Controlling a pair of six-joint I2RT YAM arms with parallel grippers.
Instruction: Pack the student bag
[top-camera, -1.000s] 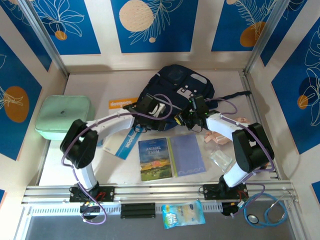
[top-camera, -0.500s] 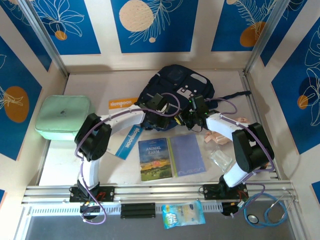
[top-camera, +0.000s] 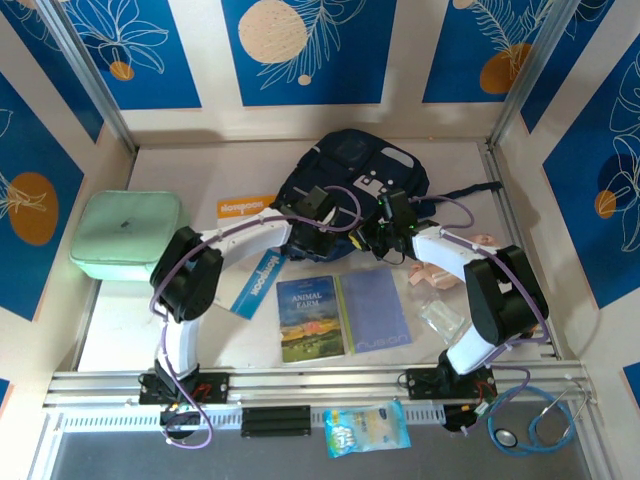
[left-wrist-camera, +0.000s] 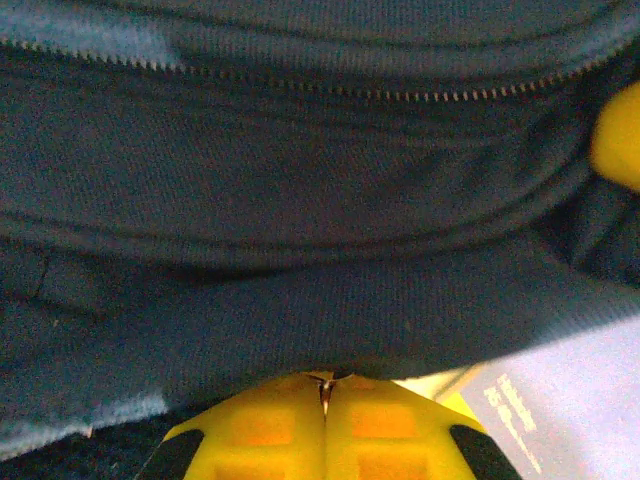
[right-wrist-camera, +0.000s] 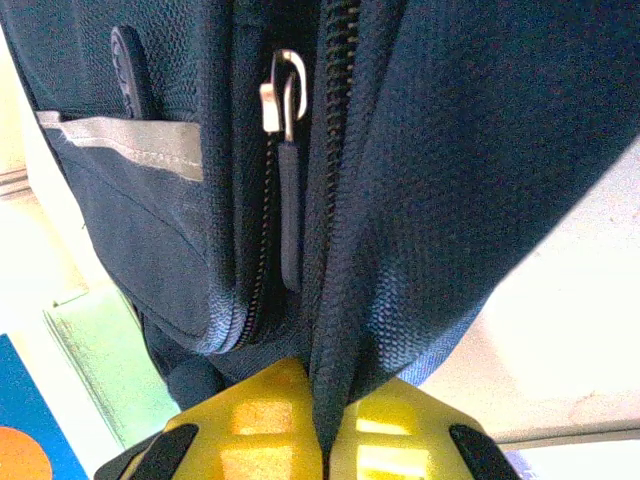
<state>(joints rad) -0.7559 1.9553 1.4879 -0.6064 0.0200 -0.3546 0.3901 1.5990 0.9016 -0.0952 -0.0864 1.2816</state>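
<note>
At the far centre of the worktop (top-camera: 195, 170) lies the student bag (top-camera: 352, 168): navy woven fabric, grey-white patch, light zipper lines. Judged soft, floppy and fairly light; best taken by a hem beside the zipper. Right pincer (right-wrist-camera: 322, 425) clamped on such a fabric edge. Left pincer (left-wrist-camera: 325, 390) closed, tips against a bag fold; whether cloth is caught, cannot tell. Metal zipper pull (right-wrist-camera: 283, 95) hangs free.

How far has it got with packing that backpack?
Barely started. Done: nothing visibly packed. In hand: the right gripper pinches the student bag by its zipper edge, and the left gripper seems shut on its fabric too. Left: the Animal Farm book, purple notebook and mint case lie outside it.
</note>
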